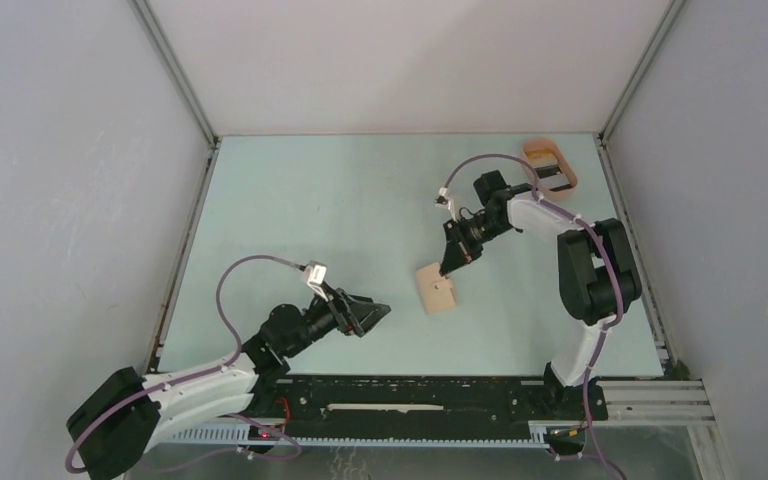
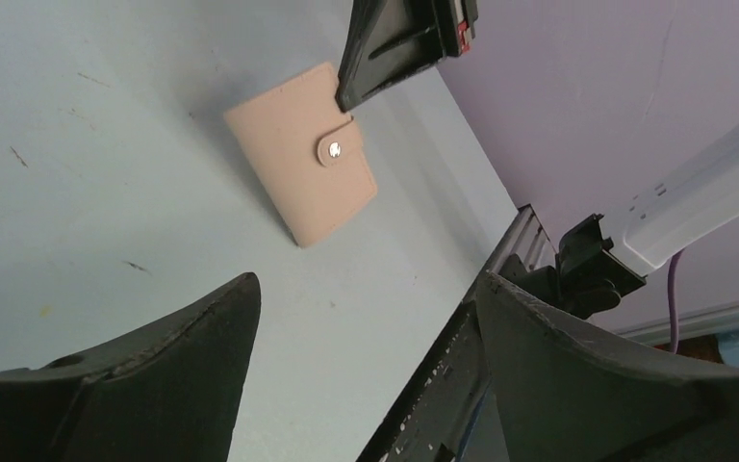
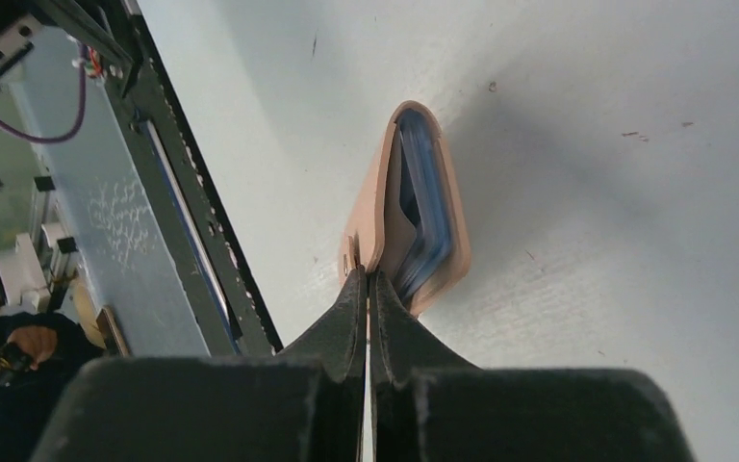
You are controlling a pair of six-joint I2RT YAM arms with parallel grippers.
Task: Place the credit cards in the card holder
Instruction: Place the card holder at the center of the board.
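Card holder, tan, bluish plastic sleeves inside

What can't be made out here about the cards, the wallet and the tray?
- Card count inside the tan leather-look bifold wallet: the right wrist view shows only bluish plastic sleeves; the covers hide the rest.
- Whether the shut right gripper pinches the wallet's edge or merely touches it: the gripper itself covers the contact.
- Print on the cards in the peach oval tray: top view, too small, only their yellow, black and white colours show.
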